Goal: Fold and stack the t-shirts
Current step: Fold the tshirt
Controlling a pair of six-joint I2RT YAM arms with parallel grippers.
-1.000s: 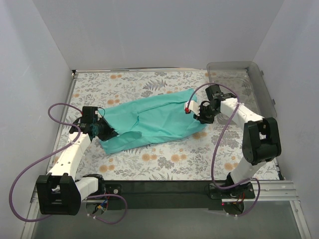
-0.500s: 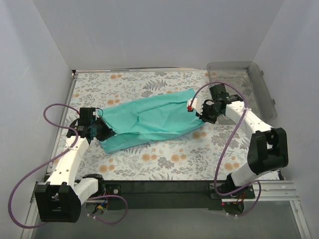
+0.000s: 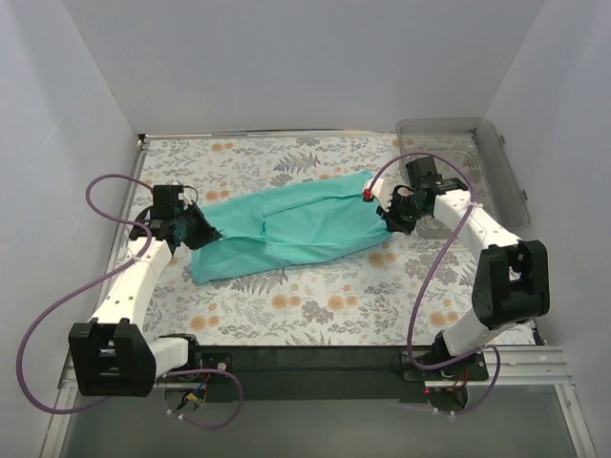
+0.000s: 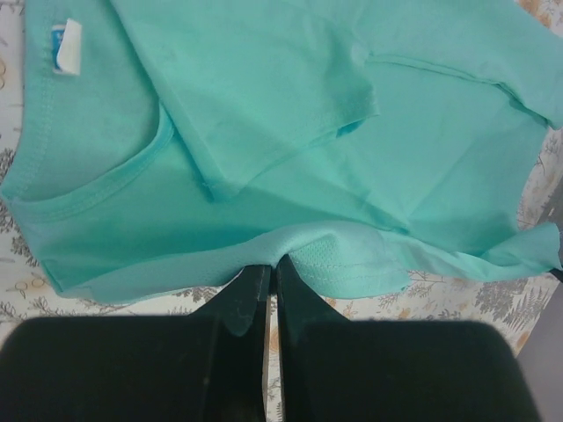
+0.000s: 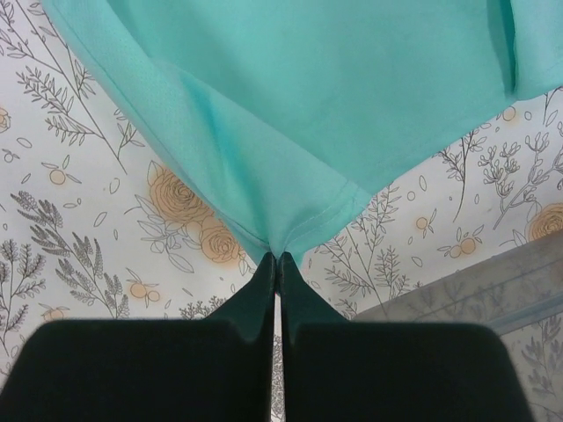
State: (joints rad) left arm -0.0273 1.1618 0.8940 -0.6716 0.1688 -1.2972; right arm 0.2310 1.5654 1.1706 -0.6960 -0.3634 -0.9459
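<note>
Item: one plain teal short-sleeved fabric t-shirt (image 3: pixel 286 224) with a small white neck label (image 4: pixel 69 46). Location: laid lengthwise across the middle of the floral-patterned desk (image 3: pixel 315 305), a sleeve folded over the body. State of left jaws: pressed together, pinching the shirt's near edge at the collar end. State of right jaws: pressed together, pinching the opposite hem corner. Also present: clear plastic bin (image 3: pixel 496 162) at the far right corner.
</note>
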